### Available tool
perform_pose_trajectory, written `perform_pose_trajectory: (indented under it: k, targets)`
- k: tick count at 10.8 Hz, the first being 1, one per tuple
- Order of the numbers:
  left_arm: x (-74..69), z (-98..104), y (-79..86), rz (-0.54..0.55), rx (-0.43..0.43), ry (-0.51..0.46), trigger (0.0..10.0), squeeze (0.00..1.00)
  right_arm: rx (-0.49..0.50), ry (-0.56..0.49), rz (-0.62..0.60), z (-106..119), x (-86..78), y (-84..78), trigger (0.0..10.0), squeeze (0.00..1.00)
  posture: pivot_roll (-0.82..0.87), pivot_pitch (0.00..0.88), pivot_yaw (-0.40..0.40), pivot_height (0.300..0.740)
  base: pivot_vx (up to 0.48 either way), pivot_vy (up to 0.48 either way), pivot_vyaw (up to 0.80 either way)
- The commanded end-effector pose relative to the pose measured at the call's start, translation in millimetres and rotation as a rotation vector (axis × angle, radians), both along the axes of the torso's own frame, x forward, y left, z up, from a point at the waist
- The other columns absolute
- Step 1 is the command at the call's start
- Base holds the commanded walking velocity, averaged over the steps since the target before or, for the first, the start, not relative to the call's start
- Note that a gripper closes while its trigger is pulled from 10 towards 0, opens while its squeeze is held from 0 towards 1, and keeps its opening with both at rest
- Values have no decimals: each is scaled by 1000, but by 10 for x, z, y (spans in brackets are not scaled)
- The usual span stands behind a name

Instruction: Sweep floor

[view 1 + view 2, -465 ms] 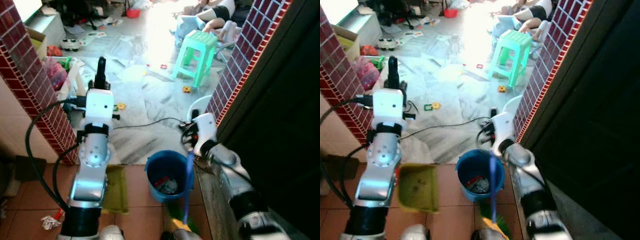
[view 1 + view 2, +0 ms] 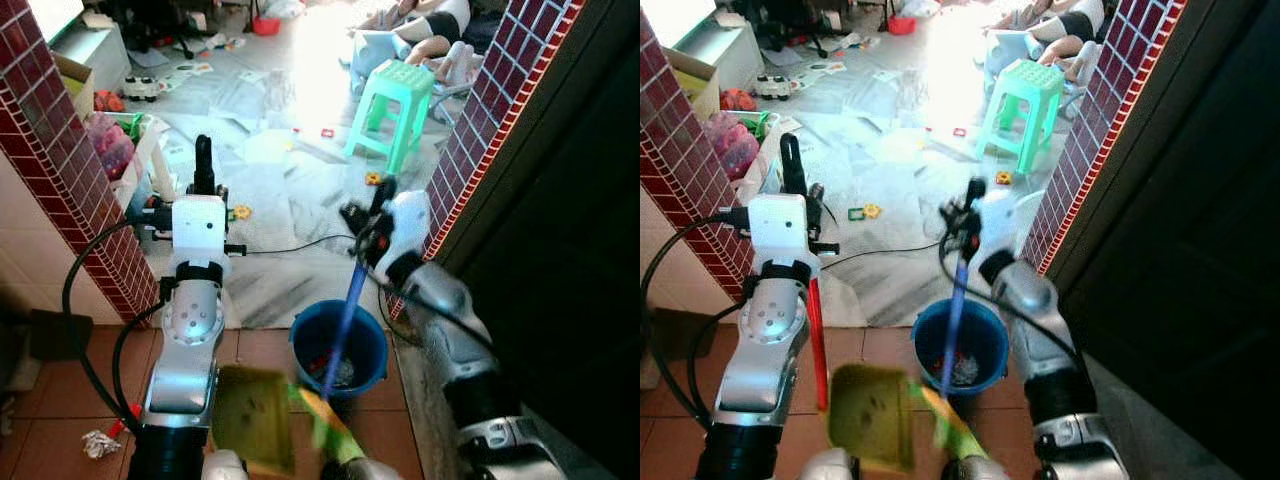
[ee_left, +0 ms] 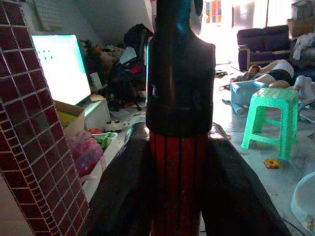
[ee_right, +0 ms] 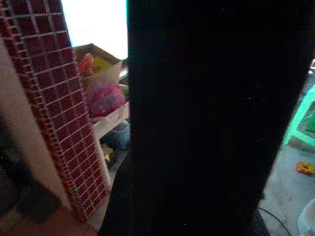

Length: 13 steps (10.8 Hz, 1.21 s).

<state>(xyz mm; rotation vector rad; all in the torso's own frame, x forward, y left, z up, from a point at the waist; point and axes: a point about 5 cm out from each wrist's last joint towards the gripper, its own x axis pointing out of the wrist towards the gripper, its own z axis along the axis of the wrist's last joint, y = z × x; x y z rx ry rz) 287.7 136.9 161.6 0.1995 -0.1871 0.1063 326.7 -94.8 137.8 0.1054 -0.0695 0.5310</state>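
Beyond brick pillars [image 2: 60, 150] — littered marble floor [image 2: 290, 200], green stool [image 2: 400, 105].

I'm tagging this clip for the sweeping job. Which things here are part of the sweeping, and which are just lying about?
Part of the job:
- broom, held by the right tool
- green dustpan, its red handle held in the left tool
- blue bucket holding rubbish

Lying about:
- green stool
- black cable
- toy pieces
- crumpled paper
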Motion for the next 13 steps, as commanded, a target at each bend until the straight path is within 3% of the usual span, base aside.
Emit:
perform_pose_trajectory:
  k: [1, 9, 13]
  targets:
    - [7, 118, 3, -2, 15, -52, 10000, 0, 11, -64, -34, 148, 33, -54, 10000, 0, 34, 28, -74, 740, 0, 326, 0]
    - [25, 150, -25, -9, 17, -57, 10000, 0, 25, -41, -99, 98, -2, -10, 10000, 0, 37, 35, -68, 740, 0, 480, 0]
    - [23, 200, -37, -21, 43, -91, 10000, 0, 14, -56, -148, 119, 25, -35, 10000, 0, 41, 30, -66, 740, 0, 0, 0]
